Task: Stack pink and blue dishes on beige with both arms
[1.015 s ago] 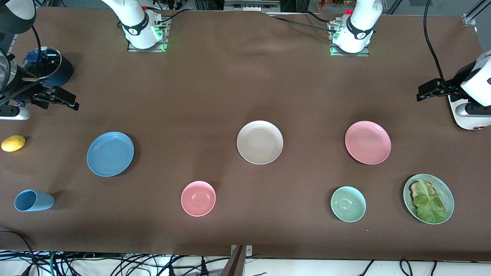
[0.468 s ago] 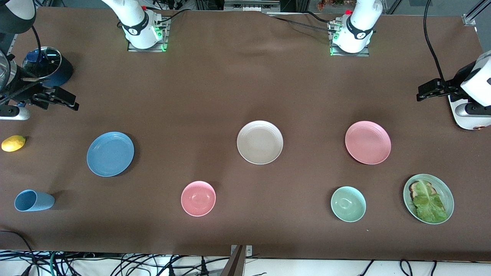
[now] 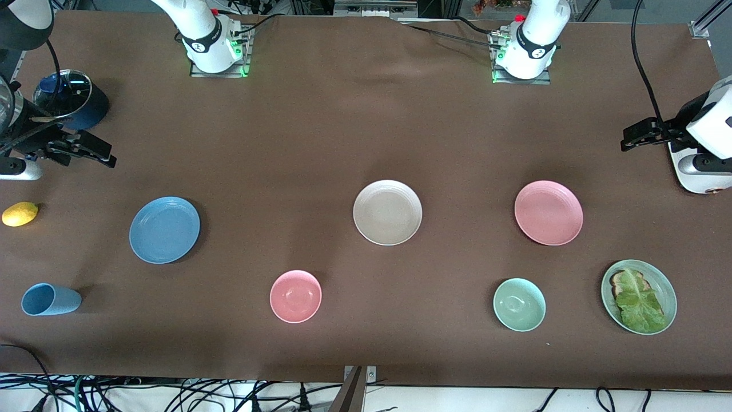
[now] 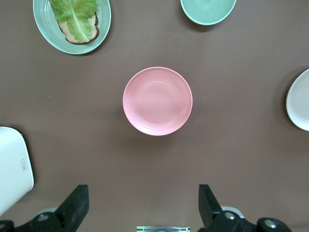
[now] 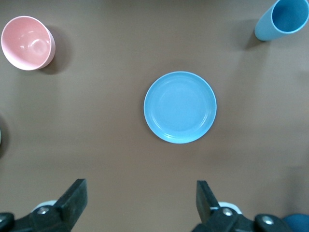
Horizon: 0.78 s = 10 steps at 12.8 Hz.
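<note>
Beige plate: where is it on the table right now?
The beige plate lies mid-table, between the blue plate and the pink plate, with nothing stacked on it.

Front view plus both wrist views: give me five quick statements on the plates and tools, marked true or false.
1. The pink plate already sits on the beige plate. False: both lie apart on the table, nothing stacked on either.
2. The blue plate lies toward the right arm's end of the table. True.
3. The left tool is shut on the pink plate. False: it is open, up over the table with the plate lying flat below it.
4. The right tool is open and holds nothing. True.
5. The pink bowl is nearer to the front camera than the beige plate. True.
</note>
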Each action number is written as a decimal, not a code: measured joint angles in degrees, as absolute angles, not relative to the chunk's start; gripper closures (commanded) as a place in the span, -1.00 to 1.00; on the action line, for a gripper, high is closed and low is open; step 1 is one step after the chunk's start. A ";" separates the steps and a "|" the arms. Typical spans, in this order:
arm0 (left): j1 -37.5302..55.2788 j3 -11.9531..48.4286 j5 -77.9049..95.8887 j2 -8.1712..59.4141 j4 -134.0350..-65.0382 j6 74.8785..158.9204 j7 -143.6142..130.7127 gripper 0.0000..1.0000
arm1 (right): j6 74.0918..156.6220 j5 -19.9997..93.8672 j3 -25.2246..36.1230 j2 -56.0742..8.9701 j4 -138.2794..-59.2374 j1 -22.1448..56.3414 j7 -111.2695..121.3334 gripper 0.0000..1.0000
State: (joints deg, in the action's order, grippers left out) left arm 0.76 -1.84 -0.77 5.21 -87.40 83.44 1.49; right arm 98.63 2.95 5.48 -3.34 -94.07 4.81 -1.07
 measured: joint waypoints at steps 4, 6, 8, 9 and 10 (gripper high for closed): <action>0.76 -1.84 -0.77 5.21 -87.40 83.44 1.49 -1.00 | 99.75 2.95 5.48 -3.39 -94.18 4.81 -0.64 -1.00; 0.76 -1.84 -0.77 5.25 -87.40 83.43 1.49 -1.00 | 100.37 2.95 5.78 -3.56 -94.42 4.79 -0.64 -1.00; 0.58 -1.93 -0.77 6.39 -87.42 83.37 1.41 -1.00 | 100.91 2.95 6.20 -3.79 -94.44 4.75 -0.49 -1.00; 0.17 -2.04 -0.77 7.87 -87.45 83.36 1.36 -1.00 | 101.01 2.94 6.28 -3.87 -94.44 4.73 -0.38 -1.00; -0.37 -2.16 -0.77 9.71 -87.46 83.37 1.36 -1.00 | 101.05 2.92 6.28 -3.92 -94.44 4.73 -0.35 -1.00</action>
